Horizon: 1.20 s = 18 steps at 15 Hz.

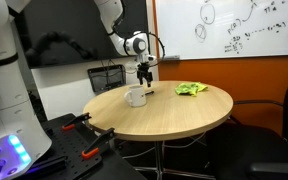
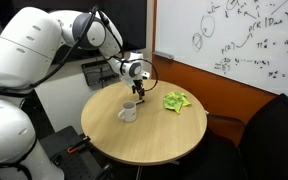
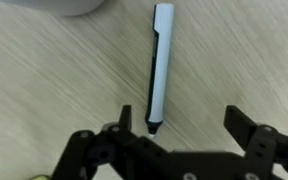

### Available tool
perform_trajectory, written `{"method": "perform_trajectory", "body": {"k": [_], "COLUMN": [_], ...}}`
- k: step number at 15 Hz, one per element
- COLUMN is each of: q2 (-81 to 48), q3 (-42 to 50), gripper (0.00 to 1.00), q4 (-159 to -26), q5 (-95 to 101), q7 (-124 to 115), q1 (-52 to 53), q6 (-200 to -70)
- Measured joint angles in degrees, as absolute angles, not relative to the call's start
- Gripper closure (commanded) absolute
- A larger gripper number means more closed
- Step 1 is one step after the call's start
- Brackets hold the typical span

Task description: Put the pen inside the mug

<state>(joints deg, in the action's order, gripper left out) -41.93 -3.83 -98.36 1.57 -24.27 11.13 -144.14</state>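
Gripper (image 3: 182,123) wide open, empty; white pen (image 3: 159,65) tip between jaws; mug (image 2: 129,112) near (whiteboard (image 2: 234,40) writing unreadable)

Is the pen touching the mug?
Apart. The wrist view shows a strip of bare table between the pen and the mug.

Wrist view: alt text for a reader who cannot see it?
A slim white pen with a dark tip lies on the light wooden table, its tip between the fingers of the open black gripper. The edge of a white mug shows at the top.
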Motion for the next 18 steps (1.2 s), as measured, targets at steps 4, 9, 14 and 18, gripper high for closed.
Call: {"method": "perform_trajectory", "body": {"k": [4,9,14,18], "q2": [-44.89,-47.69,-49.92,-50.46], "q3": [-2.98,-3.21,-3.15,-3.1], "gripper": [0.17,0.27,0.63,0.93], "q4": [-95.4,-92.33,-89.72,-88.03], "q5": [1.42,0.74,0.06,0.02], "q7": [-23.89,-21.57,-21.49,-21.46], "q1": [11.05,11.1,10.75,10.92], "q6": [-140.92,-138.74,-136.67,-136.58]}}
